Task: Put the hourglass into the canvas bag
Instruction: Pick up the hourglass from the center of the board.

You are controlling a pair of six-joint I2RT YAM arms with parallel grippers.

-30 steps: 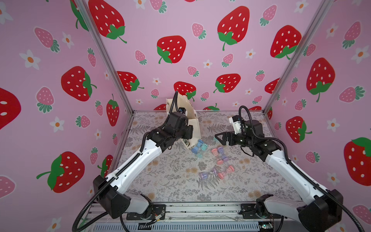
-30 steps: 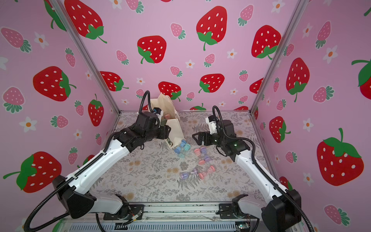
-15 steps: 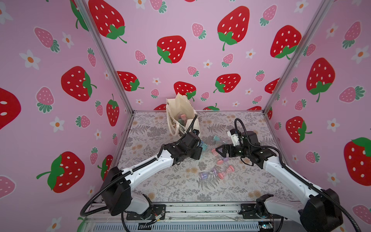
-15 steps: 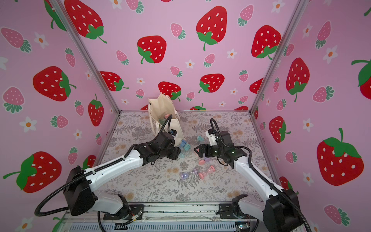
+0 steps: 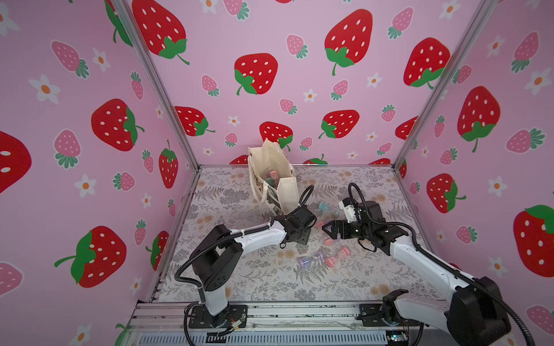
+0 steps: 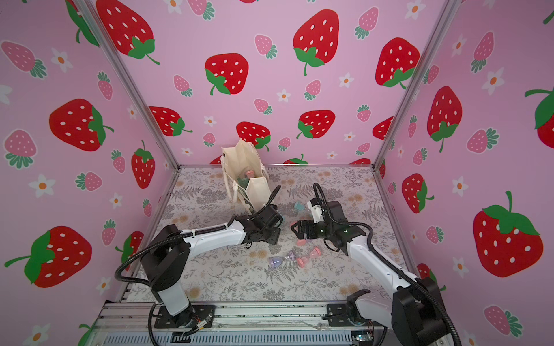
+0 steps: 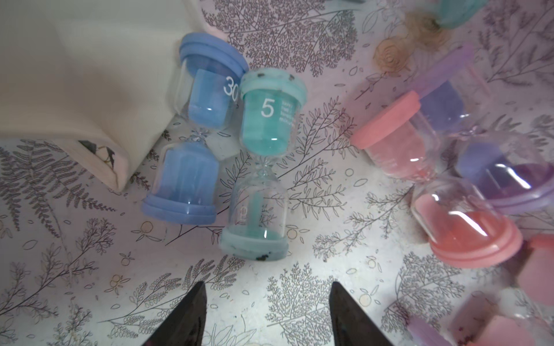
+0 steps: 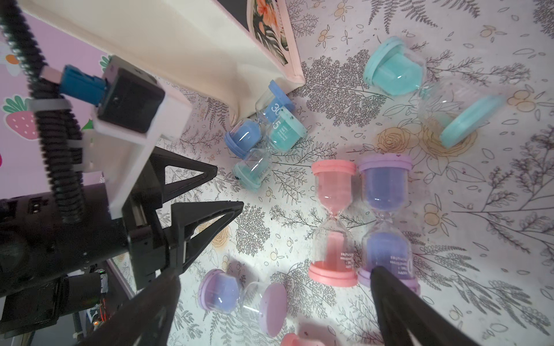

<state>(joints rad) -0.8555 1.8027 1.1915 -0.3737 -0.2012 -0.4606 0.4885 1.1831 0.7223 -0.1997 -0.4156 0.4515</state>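
The cream canvas bag (image 5: 286, 191) stands open at the back of the table, with pink and teal hourglasses (image 5: 271, 176) inside. Several more hourglasses lie beside it. A blue hourglass (image 7: 192, 143) marked 30 rests against the bag's corner (image 7: 75, 90), and a teal hourglass (image 7: 263, 167) marked 5 touches it. My left gripper (image 7: 267, 287) hovers open just short of the teal one, holding nothing. A pink hourglass (image 8: 332, 221) and a purple hourglass (image 8: 385, 215) lie side by side. My right gripper (image 8: 275, 275) is wide open over a lavender hourglass (image 8: 242, 299).
Another teal hourglass (image 8: 431, 90) lies farther out on the floral mat. The two grippers (image 5: 302, 235) (image 5: 326, 229) face each other closely at mid-table. Pink strawberry walls enclose the left, back and right sides.
My left arm has swung down from the bag's mouth to the table beside the blue and teal hourglasses. The right gripper has come down lower, still open.
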